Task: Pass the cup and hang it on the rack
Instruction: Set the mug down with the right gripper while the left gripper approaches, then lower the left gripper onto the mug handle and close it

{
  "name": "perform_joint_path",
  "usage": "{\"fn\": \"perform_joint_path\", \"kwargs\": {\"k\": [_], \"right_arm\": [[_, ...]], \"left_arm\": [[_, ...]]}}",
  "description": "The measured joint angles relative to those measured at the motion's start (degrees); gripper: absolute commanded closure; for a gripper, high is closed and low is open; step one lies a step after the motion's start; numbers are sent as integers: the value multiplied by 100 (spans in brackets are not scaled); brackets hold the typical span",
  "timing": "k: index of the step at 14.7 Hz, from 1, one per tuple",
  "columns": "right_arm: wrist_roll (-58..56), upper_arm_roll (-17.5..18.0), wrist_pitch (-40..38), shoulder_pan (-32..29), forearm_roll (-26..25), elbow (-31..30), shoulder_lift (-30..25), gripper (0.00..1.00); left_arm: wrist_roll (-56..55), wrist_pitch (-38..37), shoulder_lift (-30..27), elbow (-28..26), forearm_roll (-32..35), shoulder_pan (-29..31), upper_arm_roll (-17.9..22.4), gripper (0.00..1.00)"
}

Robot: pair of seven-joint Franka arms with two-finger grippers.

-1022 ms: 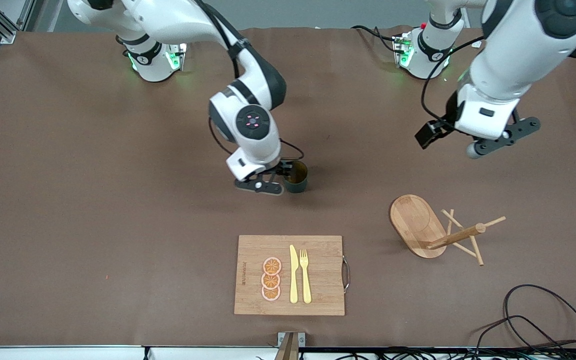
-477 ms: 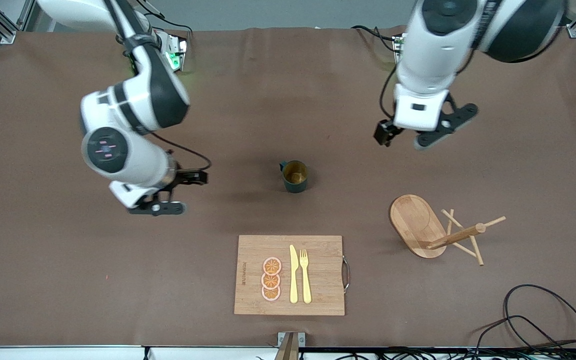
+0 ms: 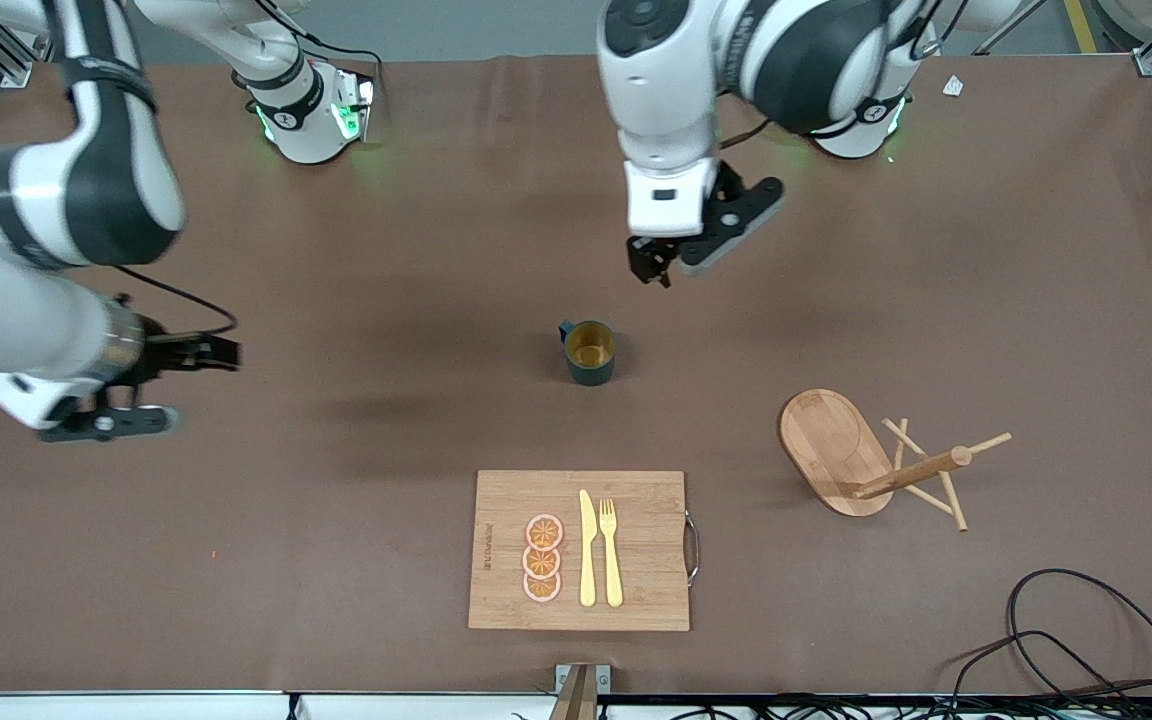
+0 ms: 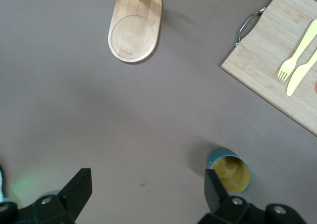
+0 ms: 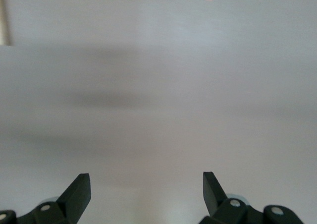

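Cup (image 3: 590, 352) upright on desk (image 3: 436, 250), unheld, well apart from rack (image 3: 871, 460). Left end effector (image 3: 678, 255) wide open, empty, above cup's vicinity. Right end effector (image 3: 126, 390) wide open, empty, waiting well apart from cup. Pickup, hanging left.

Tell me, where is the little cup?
The cup stands upright mid-table, farther from the front camera than the cutting board, untouched.

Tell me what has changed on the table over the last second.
The right gripper drew away from the small dark teal cup toward the right arm's end of the table, open and empty. The left gripper swung in open over the table toward the cup. The cup, wooden mug rack and bamboo cutting board stayed put.
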Motion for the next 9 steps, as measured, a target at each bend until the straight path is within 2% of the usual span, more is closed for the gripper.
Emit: {"fn": "perform_joint_path", "kwargs": {"k": [5,9], "right_arm": [[-487,5,-253,-693,-121,-1,-238,0],[-679,5,-228,-987,-123,37,-236,0]], "left_arm": [[-1595,11,905,215,1017,-963,-1,0],[-2669,37,1619,380,1777,-1698,14,0]]}}
